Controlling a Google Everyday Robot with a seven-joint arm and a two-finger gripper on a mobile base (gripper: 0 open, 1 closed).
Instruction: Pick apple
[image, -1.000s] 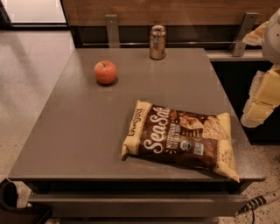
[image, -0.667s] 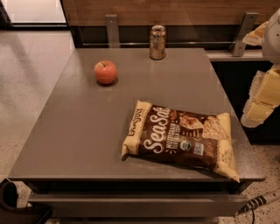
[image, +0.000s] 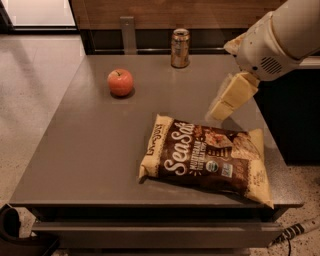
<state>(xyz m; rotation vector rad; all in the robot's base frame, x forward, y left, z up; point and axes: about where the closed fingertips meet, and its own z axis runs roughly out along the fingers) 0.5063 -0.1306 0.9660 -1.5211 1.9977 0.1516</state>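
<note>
The apple (image: 120, 82) is small, round and red-orange with a short stem, and it sits on the grey table (image: 95, 145) at the far left. My gripper (image: 222, 107) hangs from the white arm (image: 280, 37) at the upper right, above the table's right side and just over the far edge of the chip bag. It is well to the right of the apple and holds nothing that I can see.
A brown SeaSalt chip bag (image: 207, 157) lies flat on the front right of the table. A soda can (image: 180, 48) stands upright at the far edge, right of the apple. A wooden wall runs behind the table, with pale floor to the left.
The arm and gripper have swung left from the right edge of the view to above the table's right side. The apple, can and bag have not moved.
</note>
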